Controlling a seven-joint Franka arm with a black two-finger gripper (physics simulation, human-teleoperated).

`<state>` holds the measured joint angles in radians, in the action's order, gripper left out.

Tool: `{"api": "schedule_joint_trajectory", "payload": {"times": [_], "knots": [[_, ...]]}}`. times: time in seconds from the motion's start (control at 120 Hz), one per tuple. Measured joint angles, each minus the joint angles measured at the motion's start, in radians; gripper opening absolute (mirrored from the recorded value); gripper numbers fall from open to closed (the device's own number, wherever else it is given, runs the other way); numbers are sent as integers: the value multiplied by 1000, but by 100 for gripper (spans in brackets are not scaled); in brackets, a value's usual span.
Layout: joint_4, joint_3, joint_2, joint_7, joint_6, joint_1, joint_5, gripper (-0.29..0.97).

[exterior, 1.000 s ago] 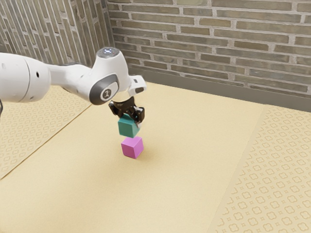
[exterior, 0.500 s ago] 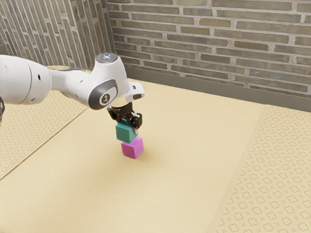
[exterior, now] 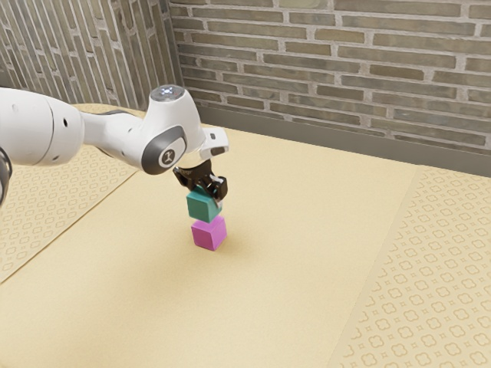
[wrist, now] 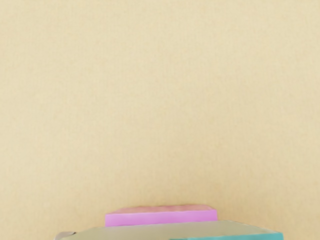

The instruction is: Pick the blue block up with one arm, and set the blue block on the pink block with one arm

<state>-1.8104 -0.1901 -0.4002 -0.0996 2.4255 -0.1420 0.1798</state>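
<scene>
Placement nearly done. Franka arm (exterior: pixel 46 134) hangs its gripper (exterior: pixel 205 186) right over the blocks. Blue block (exterior: pixel 202 207), teal in tone, is held just above the pink block (exterior: pixel 209 233), not yet seated on it. Grip state: still clamped. Left to do: align and lower the blue block onto the pink one, release, then lift clear.

Grey brick walls (exterior: pixel 330 61) behind; plain tan tabletop (exterior: pixel 307 253); patterned panels (exterior: pixel 414 291) either side.

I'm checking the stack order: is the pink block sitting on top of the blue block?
No, in the exterior view the blue block is above the pink block, which rests on the table.
</scene>
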Motion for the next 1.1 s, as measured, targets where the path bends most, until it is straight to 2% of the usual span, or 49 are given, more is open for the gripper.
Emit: {"api": "schedule_joint_trajectory", "payload": {"times": [0.35,0.492,0.633,0.758,0.867,0.967,1.025,1.1], "knots": [[-5,0,5,15,2,-5,-8,36],[-3,0,5,32,0,-3,-15,49],[-2,0,16,49,-2,-3,-17,57],[-1,-4,92,60,-29,4,-19,61],[-2,-7,245,68,-147,-10,-97,63],[4,20,424,77,-318,-19,-168,64],[79,58,509,90,-451,-15,-197,64],[238,111,557,105,-638,-31,-218,65]]}}
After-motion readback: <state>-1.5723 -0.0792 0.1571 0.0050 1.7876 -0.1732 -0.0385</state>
